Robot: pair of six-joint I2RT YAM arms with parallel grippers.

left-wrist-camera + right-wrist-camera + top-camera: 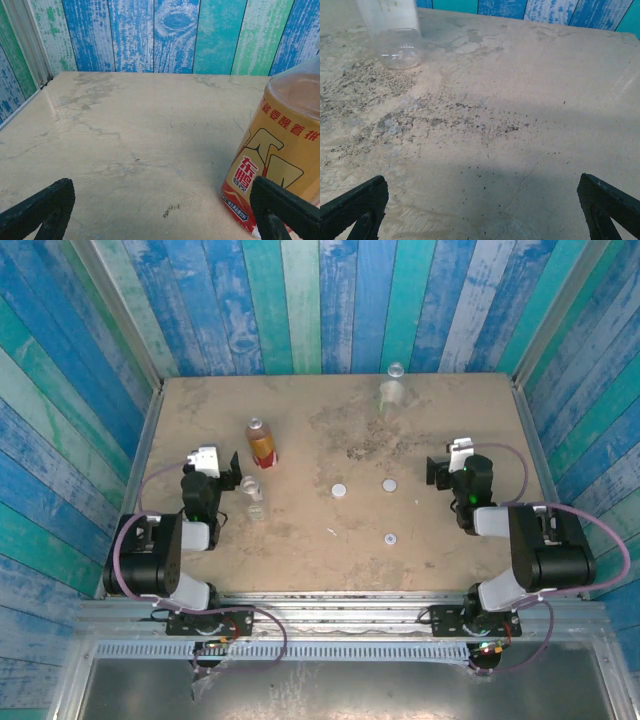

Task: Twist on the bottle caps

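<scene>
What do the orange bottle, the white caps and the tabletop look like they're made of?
Orange bottle: likely clear glossy plastic with a printed film label; amber liquid shows through above it. White caps: probably plastic, too small to be sure. Tabletop: beige, veined, faintly shiny, perhaps stone or laminate.

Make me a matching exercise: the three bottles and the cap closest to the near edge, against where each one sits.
1 amber bottle
2 tall clear bottle
3 short clear bottle
4 cap closest to the near edge

A right of centre, lying flat
B by the far edge of the table
C left side, in front of another bottle
D left side, behind another bottle

Pairs: 1-D, 2-B, 3-C, 4-A
</scene>
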